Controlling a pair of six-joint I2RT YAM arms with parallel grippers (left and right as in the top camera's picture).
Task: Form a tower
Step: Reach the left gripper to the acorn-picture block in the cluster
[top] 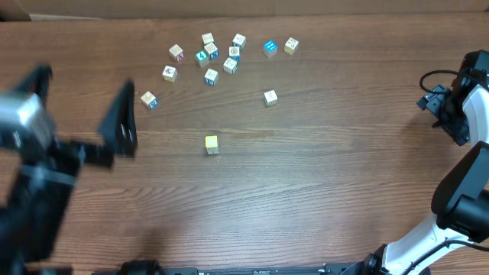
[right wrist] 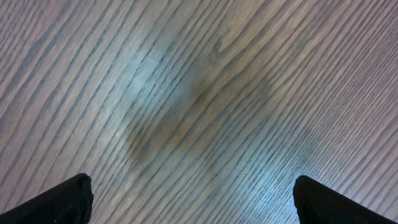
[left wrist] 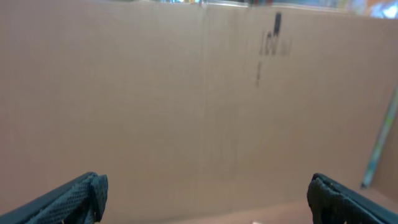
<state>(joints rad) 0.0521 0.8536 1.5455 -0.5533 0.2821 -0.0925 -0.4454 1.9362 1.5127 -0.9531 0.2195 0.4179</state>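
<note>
Wooden cubes (top: pixel 211 76) lie scattered on a brown table (top: pixel 321 191); left gripper (left wrist: pixel 205 199) and right gripper (right wrist: pixel 193 199) spread wide, empty.

Even light, left jaws motion-blurred, L wrist view soft, glare on table (right wrist: pixel 155 68)

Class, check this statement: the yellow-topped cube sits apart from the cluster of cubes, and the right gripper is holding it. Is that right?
Not quite. The yellow-topped cube does sit apart from the cluster of cubes, but the right gripper is not holding it. The right wrist view shows its jaws open over bare table, and the overhead view shows the cube lying free.
</note>
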